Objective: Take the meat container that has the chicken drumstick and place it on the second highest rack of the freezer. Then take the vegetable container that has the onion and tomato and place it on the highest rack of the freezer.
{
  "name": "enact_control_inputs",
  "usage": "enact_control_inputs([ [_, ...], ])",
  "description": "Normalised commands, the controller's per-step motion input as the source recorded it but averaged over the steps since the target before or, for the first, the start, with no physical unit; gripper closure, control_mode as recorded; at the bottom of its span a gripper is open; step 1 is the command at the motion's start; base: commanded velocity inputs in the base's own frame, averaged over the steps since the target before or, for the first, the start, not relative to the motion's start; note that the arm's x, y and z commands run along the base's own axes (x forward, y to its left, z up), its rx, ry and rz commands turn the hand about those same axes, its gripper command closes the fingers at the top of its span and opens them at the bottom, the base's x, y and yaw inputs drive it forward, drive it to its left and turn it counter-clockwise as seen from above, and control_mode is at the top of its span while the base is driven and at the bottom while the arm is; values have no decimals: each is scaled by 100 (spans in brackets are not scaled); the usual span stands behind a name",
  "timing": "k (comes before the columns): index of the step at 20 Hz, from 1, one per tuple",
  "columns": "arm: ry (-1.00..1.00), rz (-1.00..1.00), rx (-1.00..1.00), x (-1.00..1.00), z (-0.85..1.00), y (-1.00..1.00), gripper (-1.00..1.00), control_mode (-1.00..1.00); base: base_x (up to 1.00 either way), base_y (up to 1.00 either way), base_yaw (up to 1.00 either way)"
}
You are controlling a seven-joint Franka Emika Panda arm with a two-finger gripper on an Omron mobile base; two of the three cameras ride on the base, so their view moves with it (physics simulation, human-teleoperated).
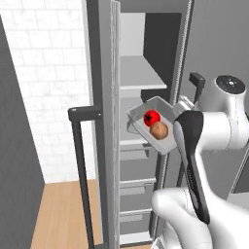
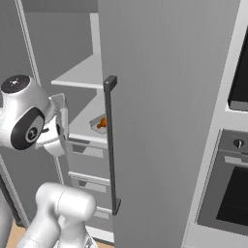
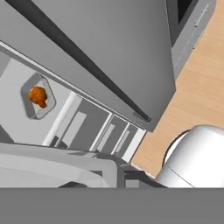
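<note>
The fingers (image 1: 171, 108) are closed on the near rim of the tub (image 1: 167, 144), a shallow grey container held in the air just in front of the open freezer (image 1: 141, 58). The grip itself is mostly hidden behind the tub's edge and the white wrist, so the exact contact spot cannot be made out. In the tub lie the tomato (image 1: 152, 116) and the onion (image 1: 159, 130), touching one another, the tomato nearer the freezer and the onion nearer the arm. The tub tilts a little, its low end toward the arm.

It hangs level with the gap between the two shelf boards, below the top rack (image 1: 141, 75) and just above the lower rack (image 2: 89, 116); from the left base view it seems outside the cabinet's front edge (how far it reaches in cannot be told).

On the lower rack stands the second tub (image 3: 41, 111), also grey, with the drumstick (image 3: 38, 96) in it. The right base view shows the orange meat peeking out beside the closed door's dark bar handle (image 2: 111, 145).

Under the racks come the grey drawers (image 1: 138, 187), all shut. The freezer door (image 2: 164, 121) stands swung open to the left. To the left its black handle (image 1: 81, 160) stands before a white tiled wall (image 1: 44, 87), and the wood floor (image 1: 63, 214) lies below. At far right an oven (image 2: 232, 189) with a dark window sits in the cabinet front.
</note>
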Motion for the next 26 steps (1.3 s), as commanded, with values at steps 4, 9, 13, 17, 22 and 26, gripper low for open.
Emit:
enact_control_inputs([
  [4, -1, -7, 0, 73, 57, 14, 100, -100, 0, 0, 0],
  [9, 0, -23, 7, 99, 9, 2, 100, -100, 0, 0, 0],
  [13, -2, -9, 26, 85, 15, 4, 100, -100, 0, 0, 0],
  [17, -9, -2, 11, 75, 0, 38, 100, -100, 0, 0, 0],
  [22, 0, -14, 2, 100, 0, 22, 100, -100, 0, 0, 0],
  [26, 8, -9, 3, 97, 0, 0, 100, -100, 0, 0, 0],
])
